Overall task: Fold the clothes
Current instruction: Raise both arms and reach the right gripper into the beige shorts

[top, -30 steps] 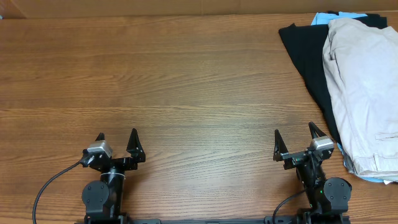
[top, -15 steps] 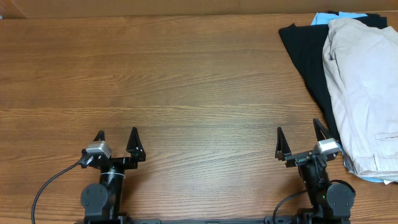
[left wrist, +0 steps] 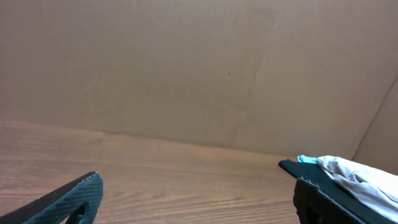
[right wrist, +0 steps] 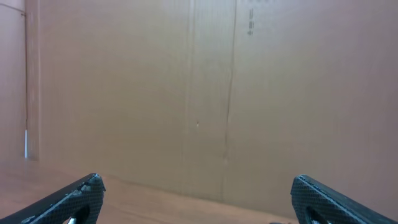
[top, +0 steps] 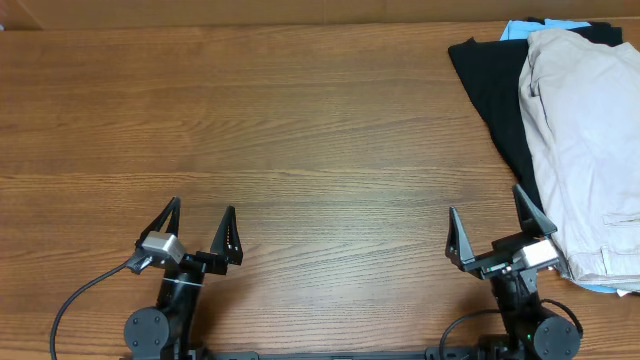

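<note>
- Tool on the left first: the left tool [top: 204, 206] has its two fingers [top: 229, 238] spread wide with nothing between them. It sits at the near edge of the counter [top: 300, 120], well apart from any cloth.
- The right tool [top: 485, 200] is spread just as wide and is also empty. Seen from above, its outer fingertip comes just beside the edge of the black garment [top: 495, 90]; whether they touch cannot be told.
- The fingers are flat black blades that taper to points. A fine woven pattern on them shows only in the wrist views.
- A thin dark cable [top: 75, 300] curves away from the left tool.
- The shorts [top: 585, 140] lie at the far right of the counter on top of the black garment and run off the right edge of the overhead view. They are light beige, soft and creased, with stitched seams.
- A blue cloth [top: 515, 30] peeks out at the far end of the pile.
- The counter is smooth brown wood grain.
- Only the overhead view shows both tools together and the pile's outline.
- The left wrist view shows the pile edge-on at the right as a low heap. The shorts [left wrist: 354, 174] are on top, the black garment [left wrist: 292, 167] is beneath, and a sliver of blue cloth [left wrist: 306, 159] sits at the end. A plain cardboard wall [left wrist: 186, 62] stands behind.
- The right wrist view takes in its own fingertips, a strip of counter, and the cardboard wall [right wrist: 124, 93] with upright seams.
</note>
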You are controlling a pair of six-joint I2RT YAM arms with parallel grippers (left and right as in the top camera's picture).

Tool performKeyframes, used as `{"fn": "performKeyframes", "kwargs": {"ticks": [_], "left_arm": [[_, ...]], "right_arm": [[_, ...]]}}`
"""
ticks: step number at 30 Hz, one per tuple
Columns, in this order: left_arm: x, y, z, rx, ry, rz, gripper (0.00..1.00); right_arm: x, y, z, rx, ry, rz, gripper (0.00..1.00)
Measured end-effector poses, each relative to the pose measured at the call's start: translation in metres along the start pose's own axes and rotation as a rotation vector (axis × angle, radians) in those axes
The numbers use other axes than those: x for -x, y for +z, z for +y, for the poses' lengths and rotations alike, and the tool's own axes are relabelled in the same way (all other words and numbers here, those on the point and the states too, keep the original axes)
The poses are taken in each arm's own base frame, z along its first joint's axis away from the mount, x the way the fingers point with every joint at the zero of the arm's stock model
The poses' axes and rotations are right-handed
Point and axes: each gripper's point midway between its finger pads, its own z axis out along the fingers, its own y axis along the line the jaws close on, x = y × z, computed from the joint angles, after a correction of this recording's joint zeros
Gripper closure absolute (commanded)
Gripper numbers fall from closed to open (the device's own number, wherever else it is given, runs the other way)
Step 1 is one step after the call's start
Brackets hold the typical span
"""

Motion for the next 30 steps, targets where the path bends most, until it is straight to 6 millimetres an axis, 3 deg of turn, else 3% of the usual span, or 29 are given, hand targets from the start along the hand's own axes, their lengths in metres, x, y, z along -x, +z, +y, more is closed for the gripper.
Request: {"fn": "performKeyframes", "kwargs": {"ticks": [9, 14, 23, 30], "left_arm": [[0.035, -0.002, -0.012, 0.021, 0.065, 0.052, 0.0], [0.045, 0.007, -0.011, 0.055, 0.062, 0.14, 0.0], [0.037, 0.042, 0.009, 0.187, -0.02, 0.476, 0.0], [0.013, 0.073, 0.028, 0.27, -0.076, 0.761, 0.0]], "right_arm": [[0.047, 0.015, -0.002, 0.003, 0.03, 0.008, 0.0], [0.054, 0.038, -0.008, -0.004, 0.079, 0.129, 0.0], [0.015, 0.092, -0.027, -0.035, 0.223, 0.563, 0.0], [-0.039, 0.125, -0.035, -0.029, 0.332, 0.863, 0.0]]}}
